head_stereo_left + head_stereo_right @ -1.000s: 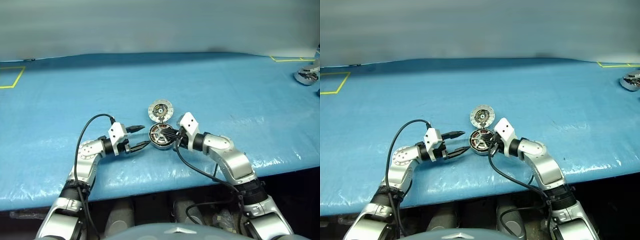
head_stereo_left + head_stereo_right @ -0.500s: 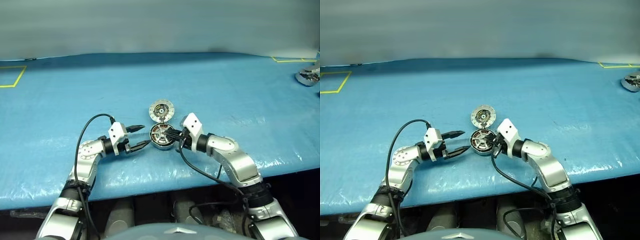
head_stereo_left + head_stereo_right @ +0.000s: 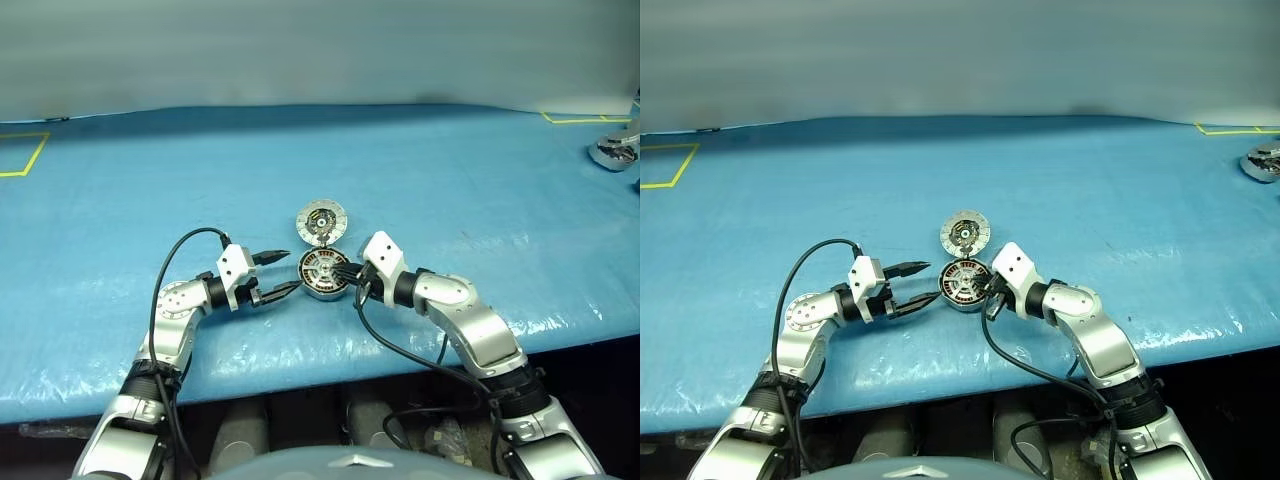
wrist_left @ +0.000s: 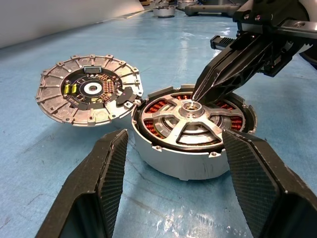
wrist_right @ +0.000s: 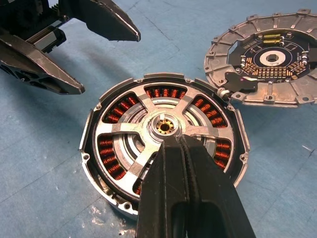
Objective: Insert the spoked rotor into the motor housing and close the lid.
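On the near part of the blue-covered worktop (image 3: 420,170), the two hands were seen flanking the motor housing (image 4: 184,163). The left hand (image 3: 279,273) was held level just beside the housing's left side, its fingers (image 4: 106,171) spread apart and released, with nothing grasped and no contact with the housing. The right hand (image 5: 179,144) was clenched shut on nothing, its two fingers pressed together, and its tip was laid over the middle of the housing, at or just above the silver hub; actual contact could not be told.

The spoked rotor (image 5: 143,126) was found already seated inside the housing, its thin black rim sitting just within the silver wall and its spokes level, with the copper windings (image 5: 161,92) seen through the gaps between the spokes. The housing stood upright on the blue sheet.

Just behind it, the lid (image 4: 89,89) was seen off the housing, tilted, with its near edge resting against the housing's rim and its inner face with the dark centre turned upward.

Far off, at the right end of the worktop, another silver part (image 3: 612,152) was seen, and yellow tape marks (image 3: 25,160) at the far left.
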Available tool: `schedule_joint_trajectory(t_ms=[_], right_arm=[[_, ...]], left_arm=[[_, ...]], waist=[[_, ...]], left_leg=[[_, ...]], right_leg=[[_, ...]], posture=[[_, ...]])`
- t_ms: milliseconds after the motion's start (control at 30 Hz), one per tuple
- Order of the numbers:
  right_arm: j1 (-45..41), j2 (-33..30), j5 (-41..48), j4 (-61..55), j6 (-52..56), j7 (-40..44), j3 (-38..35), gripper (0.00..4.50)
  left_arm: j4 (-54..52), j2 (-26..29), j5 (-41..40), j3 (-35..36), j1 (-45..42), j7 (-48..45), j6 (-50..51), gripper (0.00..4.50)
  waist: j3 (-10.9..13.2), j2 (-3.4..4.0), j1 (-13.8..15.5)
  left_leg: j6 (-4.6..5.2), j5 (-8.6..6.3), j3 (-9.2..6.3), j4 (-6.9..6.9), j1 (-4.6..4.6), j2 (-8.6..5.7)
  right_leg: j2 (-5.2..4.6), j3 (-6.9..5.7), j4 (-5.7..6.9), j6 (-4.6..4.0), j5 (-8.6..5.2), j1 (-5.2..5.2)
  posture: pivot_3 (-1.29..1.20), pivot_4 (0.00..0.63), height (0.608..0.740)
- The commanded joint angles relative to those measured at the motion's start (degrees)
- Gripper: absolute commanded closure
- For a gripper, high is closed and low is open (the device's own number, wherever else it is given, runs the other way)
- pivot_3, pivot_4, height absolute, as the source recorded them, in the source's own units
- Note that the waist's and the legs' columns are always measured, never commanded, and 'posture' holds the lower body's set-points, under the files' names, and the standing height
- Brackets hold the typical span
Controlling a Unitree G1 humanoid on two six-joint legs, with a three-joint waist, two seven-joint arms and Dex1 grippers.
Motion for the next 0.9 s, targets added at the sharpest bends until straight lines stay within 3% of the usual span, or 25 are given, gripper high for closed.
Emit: schedule_joint_trajectory(t_ms=[33, 233, 400, 567, 833, 900], right_arm=[[0.3, 0.1, -0.3, 0.8, -0.5, -0.2, -0.1, 4.47], [-1.5, 0.6, 5.1, -3.4, -0.5, 0.1, -5.8, 4.47], [-2.5, -2.3, -0.1, -0.4, -3.6, -3.3, -7.1, 4.47], [-3.1, -2.2, 1.5, 2.4, -4.5, -3.2, -9.6, 4.47], [-9.8, 2.7, 2.3, 20.8, -8.3, -3.9, -12.0, 4.47], [-12.1, 3.3, 1.8, 26.4, -10.0, -3.5, -11.8, 4.10]], left_arm=[[-1.6, 0.0, 0.1, 0.0, 0.2, 0.4, -1.2, 1.29], [-2.3, 0.1, 0.1, 0.1, 1.2, 0.8, -1.2, 1.29], [-2.4, -0.1, -0.1, 0.2, 1.9, 1.6, -1.5, 1.29], [-2.5, -0.6, -0.3, 0.4, 2.3, 2.4, -1.7, 1.29], [-2.8, -1.7, -0.4, 0.7, 3.5, 4.6, -2.7, 1.29], [-2.9, -1.7, -0.3, 0.7, 3.8, 5.0, -2.8, 1.29]], waist=[[0.0, 0.00, 0.0], [0.0, 0.02, 0.1], [0.0, 0.02, 0.3], [0.0, 0.03, 0.5], [0.0, 0.04, 0.2], [0.0, 0.06, 0.2]], left_leg=[[0.00, 0.00, 0.00, 0.00, 0.00, 0.00], [0.00, 0.00, 0.00, -0.07, -0.08, -0.01], [0.00, 0.00, -0.02, -0.18, -0.10, -0.01], [0.00, -0.01, 0.00, -0.18, -0.13, -0.02], [0.00, 0.00, 0.05, -0.16, -0.09, -0.01], [0.00, 0.00, 0.06, -0.17, -0.11, -0.02]], right_leg=[[0.00, 0.00, -0.03, 0.01, 0.01, 0.02], [-0.02, 0.00, -0.19, 0.05, 0.04, 0.03], [-0.03, -0.02, -0.26, 0.06, 0.04, 0.00], [-0.03, -0.02, -0.27, 0.06, 0.04, -0.04], [-0.03, 0.01, -0.25, 0.07, 0.07, -0.01], [-0.03, 0.02, -0.26, 0.07, 0.07, -0.01]], posture=[[0.00, 0.150, 0.740], [0.00, 0.150, 0.740], [0.00, 0.150, 0.740], [0.00, 0.150, 0.740], [0.00, 0.150, 0.740], [0.00, 0.150, 0.740]])
